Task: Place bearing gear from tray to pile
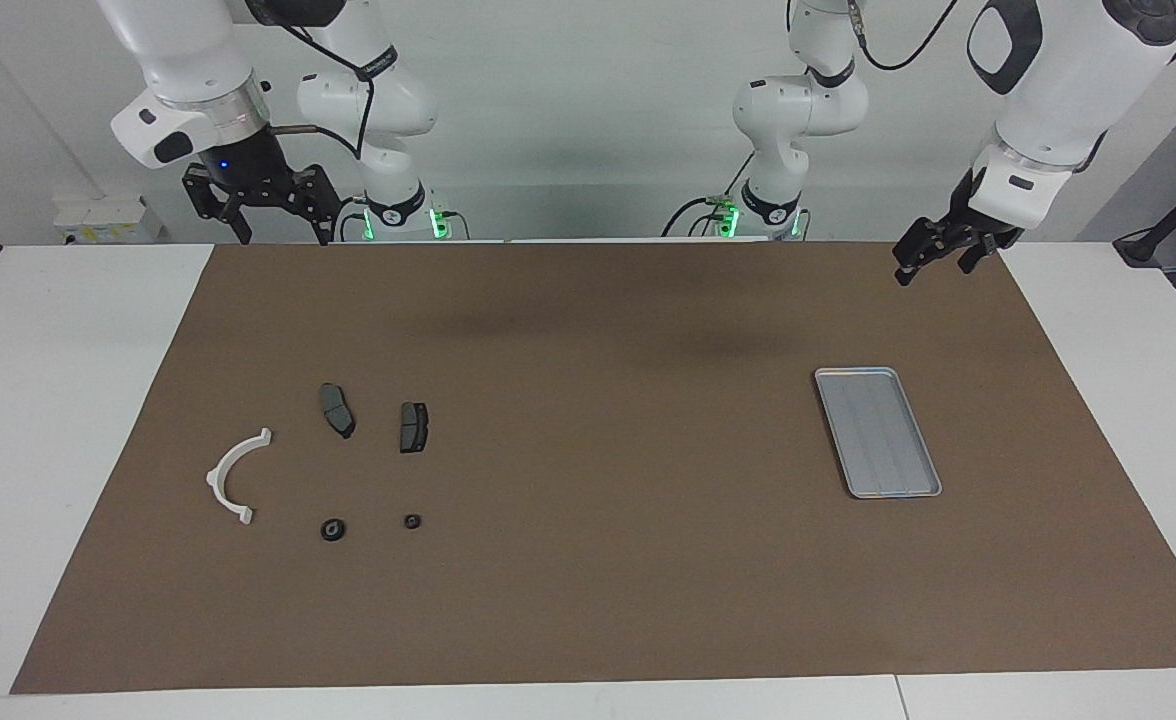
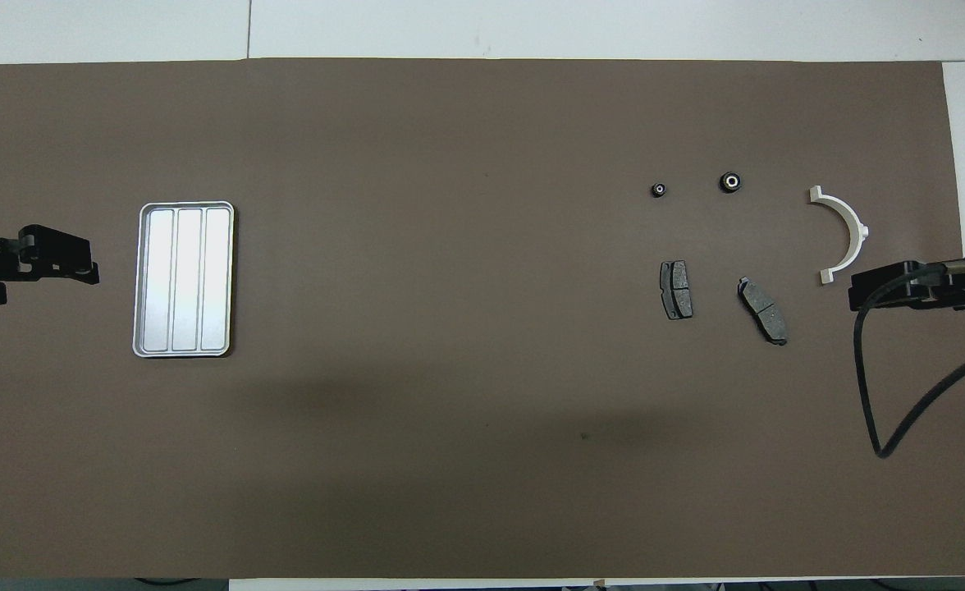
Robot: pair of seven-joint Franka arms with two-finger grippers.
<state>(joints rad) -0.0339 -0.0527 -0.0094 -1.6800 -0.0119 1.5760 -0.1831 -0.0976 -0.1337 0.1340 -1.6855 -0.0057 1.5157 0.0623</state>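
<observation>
I see the tray [image 1: 878, 432] lying bare on the brown mat [image 1: 588, 600], toward the left arm's end of the worktop [image 1: 68, 450]. Nothing is in it. Toward the right arm's end the pile is spread: a white semicircular bracket [image 1: 235, 475], two dark brake pads [image 1: 337, 410] [image 1: 413, 427], and farther from the robots two small round parts, the larger bearing gear [image 1: 333, 529] and a smaller ring [image 1: 412, 521]. So I judge the gear already lies with the pile. The left gripper [image 1: 933, 262] hangs released over the mat's edge, and the right gripper [image 1: 273, 215] also released; both arms wait, holding nothing.
</observation>
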